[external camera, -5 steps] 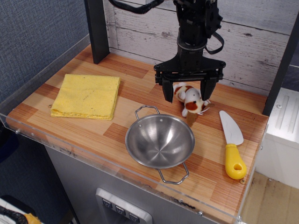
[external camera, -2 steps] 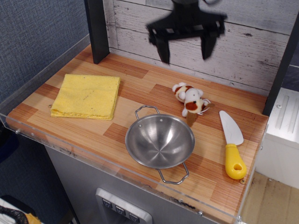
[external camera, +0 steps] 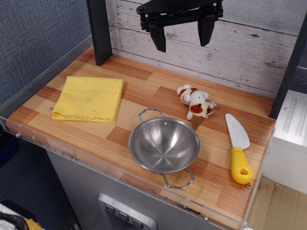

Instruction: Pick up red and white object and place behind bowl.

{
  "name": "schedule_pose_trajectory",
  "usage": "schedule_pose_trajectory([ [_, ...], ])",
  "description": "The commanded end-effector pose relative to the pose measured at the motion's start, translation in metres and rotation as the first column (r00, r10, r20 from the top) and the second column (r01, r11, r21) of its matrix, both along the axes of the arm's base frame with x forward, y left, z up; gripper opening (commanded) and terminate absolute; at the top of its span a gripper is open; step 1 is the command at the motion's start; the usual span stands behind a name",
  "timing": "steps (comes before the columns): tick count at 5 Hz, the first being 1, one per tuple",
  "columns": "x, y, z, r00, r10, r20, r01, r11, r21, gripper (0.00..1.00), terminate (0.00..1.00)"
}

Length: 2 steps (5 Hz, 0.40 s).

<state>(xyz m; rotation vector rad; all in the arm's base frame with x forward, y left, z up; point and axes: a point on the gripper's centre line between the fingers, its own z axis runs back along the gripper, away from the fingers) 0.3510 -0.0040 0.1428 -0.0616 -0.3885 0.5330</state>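
The red and white object (external camera: pixel 195 102) is a small plush toy, white with reddish-brown patches. It lies on the wooden table just behind and to the right of the bowl (external camera: pixel 164 144), close to its far rim. The bowl is shiny steel with two wire loop handles and is empty. My gripper (external camera: pixel 182 40) is open and empty, high above the table near the back wall, well above and left of the toy.
A folded yellow cloth (external camera: pixel 89 98) lies at the left. A white knife with a yellow handle (external camera: pixel 238 148) lies at the right. A black post (external camera: pixel 99 31) stands at the back left. A clear rim edges the table (external camera: pixel 72 153).
My gripper stood open around the toy on the table, then rose straight up and shifted a little left. The toy stays where it lay.
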Motion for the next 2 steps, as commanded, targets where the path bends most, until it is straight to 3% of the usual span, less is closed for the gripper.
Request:
schedule_pose_trajectory([
  [1,-0.0132,-0.0025,0.0173,0.999,0.006,0.048,-0.006,1.0,-0.002,1.0,0.0],
  [2,-0.0132,-0.0025,0.0173,0.999,0.006,0.048,-0.006,1.0,-0.002,1.0,1.0],
])
